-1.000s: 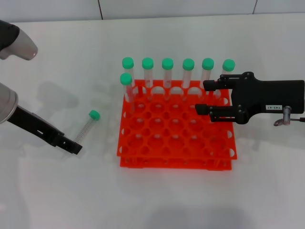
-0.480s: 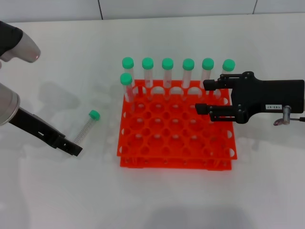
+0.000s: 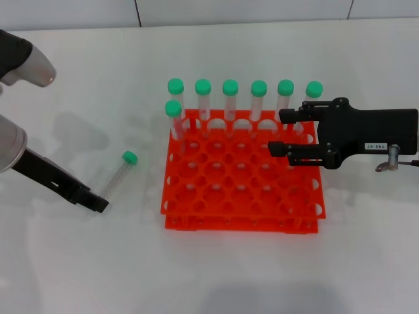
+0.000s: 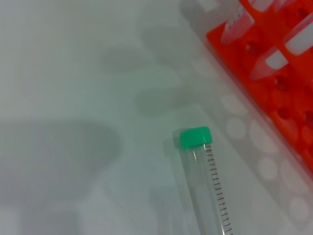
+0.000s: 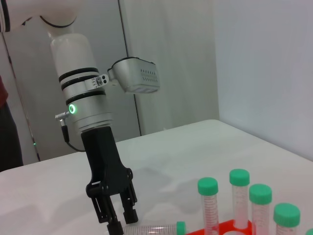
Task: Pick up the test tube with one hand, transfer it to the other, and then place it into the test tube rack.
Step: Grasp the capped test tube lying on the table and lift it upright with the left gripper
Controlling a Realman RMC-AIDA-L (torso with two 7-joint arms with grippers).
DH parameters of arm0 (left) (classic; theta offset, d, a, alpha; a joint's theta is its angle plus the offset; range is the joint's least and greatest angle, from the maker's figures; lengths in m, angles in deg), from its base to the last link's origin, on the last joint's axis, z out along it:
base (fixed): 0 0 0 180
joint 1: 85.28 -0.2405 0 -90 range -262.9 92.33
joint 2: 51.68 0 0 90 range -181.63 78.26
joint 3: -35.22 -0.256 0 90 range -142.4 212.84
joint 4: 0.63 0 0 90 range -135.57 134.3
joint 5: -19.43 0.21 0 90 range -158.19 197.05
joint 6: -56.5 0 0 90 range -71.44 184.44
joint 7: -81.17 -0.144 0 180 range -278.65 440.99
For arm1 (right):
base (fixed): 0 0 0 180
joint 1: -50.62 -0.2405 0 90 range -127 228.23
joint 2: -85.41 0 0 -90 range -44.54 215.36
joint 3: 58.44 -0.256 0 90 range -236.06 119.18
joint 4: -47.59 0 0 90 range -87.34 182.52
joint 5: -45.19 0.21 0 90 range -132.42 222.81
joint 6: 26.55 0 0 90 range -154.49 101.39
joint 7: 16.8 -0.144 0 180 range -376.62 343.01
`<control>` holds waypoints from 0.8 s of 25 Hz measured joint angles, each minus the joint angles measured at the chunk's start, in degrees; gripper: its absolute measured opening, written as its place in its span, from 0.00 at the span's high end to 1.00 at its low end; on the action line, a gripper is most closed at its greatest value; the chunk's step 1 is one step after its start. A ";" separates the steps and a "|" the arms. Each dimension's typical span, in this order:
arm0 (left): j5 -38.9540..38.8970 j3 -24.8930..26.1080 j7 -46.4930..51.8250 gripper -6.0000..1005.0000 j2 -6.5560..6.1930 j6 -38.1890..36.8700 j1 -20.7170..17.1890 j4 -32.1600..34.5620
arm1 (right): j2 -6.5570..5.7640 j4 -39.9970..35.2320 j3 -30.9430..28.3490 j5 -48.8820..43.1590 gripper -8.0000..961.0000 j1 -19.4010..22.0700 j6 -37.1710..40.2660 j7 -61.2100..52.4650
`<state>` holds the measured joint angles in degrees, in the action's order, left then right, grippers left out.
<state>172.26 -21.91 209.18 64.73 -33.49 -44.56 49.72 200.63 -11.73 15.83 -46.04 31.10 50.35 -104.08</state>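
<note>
The test tube (image 3: pixel 116 175), clear with a green cap (image 3: pixel 129 157), lies flat on the white table left of the orange-red test tube rack (image 3: pixel 242 222). My left gripper (image 3: pixel 99 203), black and unlabelled, is low over the table at the tube's bottom end. In the right wrist view the left gripper (image 5: pixel 121 221) points down with its fingers slightly apart beside the lying tube (image 5: pixel 154 228). The left wrist view shows that tube (image 4: pixel 208 191) close up, with nothing gripping it. My right gripper (image 3: pixel 277 133), with the white label, hovers open over the rack's right side, holding nothing.
Several green-capped tubes (image 3: pixel 230 98) stand in the rack's back rows; its front holes are unfilled. A wall edge runs along the table's far side. White table surface (image 3: pixel 78 261) lies around the lying tube.
The left gripper has moved slightly down and partly closed at the tube's bottom end. The tube, the rack and the right gripper have not moved.
</note>
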 joint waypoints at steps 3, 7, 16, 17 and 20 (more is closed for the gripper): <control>0.03 0.00 0.04 0.46 0.02 0.14 0.12 0.00 | 0.00 0.00 0.00 0.00 0.32 0.00 0.00 0.00; 0.40 0.00 0.16 0.46 0.04 0.28 0.25 0.00 | 0.00 0.00 0.00 0.00 0.32 0.00 0.01 0.00; 0.77 -0.09 0.08 0.53 0.13 0.64 0.57 -0.08 | 0.00 0.00 0.00 0.00 0.32 0.01 -0.26 0.00; 0.77 -0.09 0.07 0.54 0.13 0.64 0.59 -0.10 | 0.00 -0.01 0.00 0.00 0.32 0.01 -0.28 0.00; 0.83 -0.12 -0.04 0.55 0.08 0.64 0.64 -0.18 | 0.00 0.00 0.00 0.00 0.32 0.01 -0.37 0.00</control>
<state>173.09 -22.03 209.14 64.81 -32.85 -43.92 49.55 200.63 -11.73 15.83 -46.04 31.11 49.98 -104.08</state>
